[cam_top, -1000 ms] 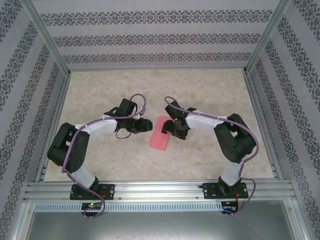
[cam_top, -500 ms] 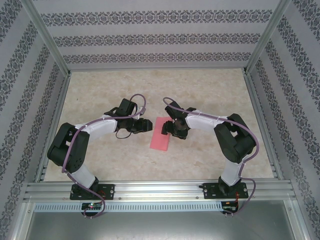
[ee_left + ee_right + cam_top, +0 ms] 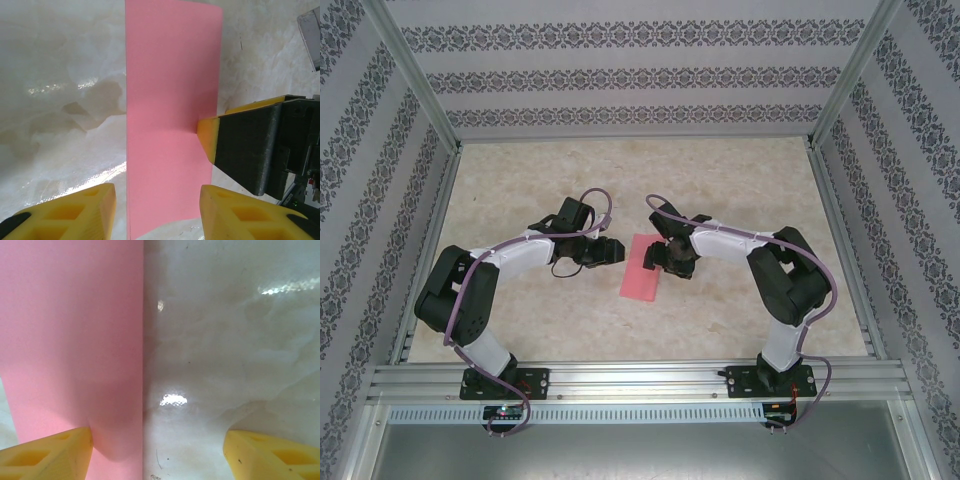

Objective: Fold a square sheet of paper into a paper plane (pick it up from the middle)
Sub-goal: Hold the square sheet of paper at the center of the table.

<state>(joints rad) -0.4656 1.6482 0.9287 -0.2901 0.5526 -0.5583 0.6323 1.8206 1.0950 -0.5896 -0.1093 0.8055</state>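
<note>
Reading this as a robotics lab test cell, not a home or shop. Aluminium extrusion posts (image 3: 415,85) are framing a boxed-in booth, with patterned wallpaper panels (image 3: 620,75) standing in as walls on three sides. A marble-look tabletop (image 3: 740,180) is acting as the work surface. The left arm (image 3: 470,295) and right arm (image 3: 785,275) are sitting bolted to an extrusion rail (image 3: 640,378) along the near edge, with purple cables (image 3: 832,292) looping along them. Small electronics boards (image 3: 505,410) are hanging exposed under the bases, tiny lights glowing. A perforated strip (image 3: 640,412) is running below the rail.
</note>
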